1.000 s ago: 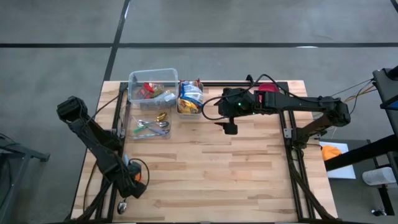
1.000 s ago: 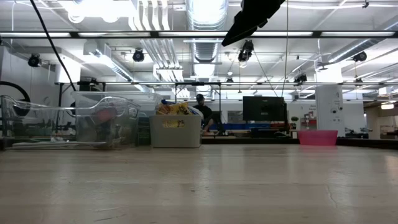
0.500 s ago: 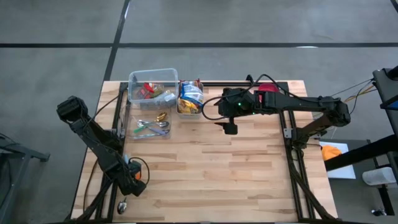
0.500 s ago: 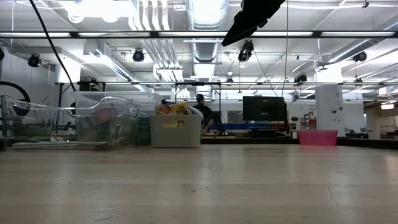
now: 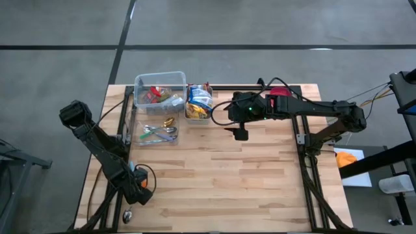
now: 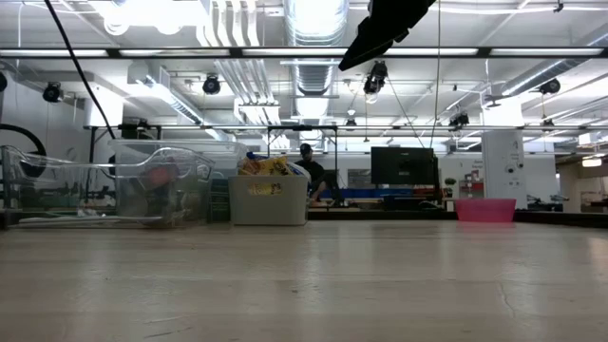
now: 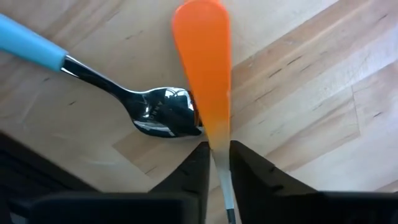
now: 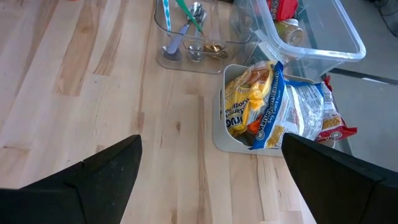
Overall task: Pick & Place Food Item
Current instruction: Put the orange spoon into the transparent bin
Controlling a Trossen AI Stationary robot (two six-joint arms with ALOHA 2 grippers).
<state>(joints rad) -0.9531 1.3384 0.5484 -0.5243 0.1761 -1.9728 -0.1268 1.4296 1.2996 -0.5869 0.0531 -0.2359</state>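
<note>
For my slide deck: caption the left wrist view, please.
Left gripper shut on an orange-handled utensil beside a blue-handled spoon on the wooden table.

Bright overhead light, soft shadows

No lettering can be made out.
</note>
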